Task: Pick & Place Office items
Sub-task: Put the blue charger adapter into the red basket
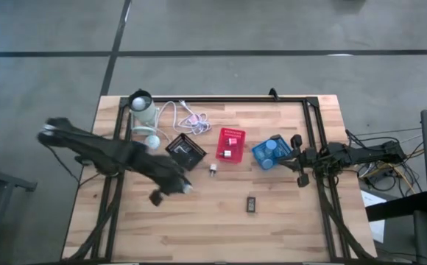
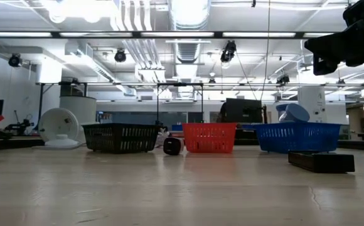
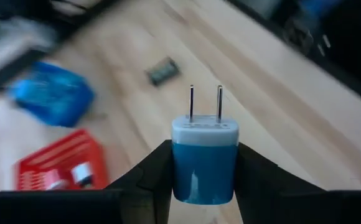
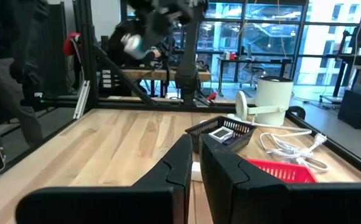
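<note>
Left gripper (image 3: 204,180): you are seeing it clamping a blue-and-white plug adapter (image 3: 204,158) between its two fingers, prongs pointing away from the wrist; in the high view it is hanging over the wood in front of the black bin (image 1: 186,150), lifted off the table.
Right gripper (image 4: 195,165): you are looking at fingers pressed together with nothing between them; the arm is waiting at the table's right edge, just beside the blue bin (image 1: 271,152).
Blue bin contents: a pale-blue round piece (image 2: 293,113) is sticking up above the rim in the low view.
Red bin (image 1: 230,144): it is sitting between the black and blue bins, holding small pink and white pieces.
Black bin contents: a small white block (image 4: 220,133) is lying inside, as the right wrist view shows.
Loose on the table: a small black-and-white block (image 1: 213,170) is lying just in front of the red bin; a flat black block (image 1: 251,205) is lying nearer the front edge, well apart from the bins.
Lamp (image 1: 145,112): it is standing at the back left, its white cable (image 1: 188,118) looping beside it.
</note>
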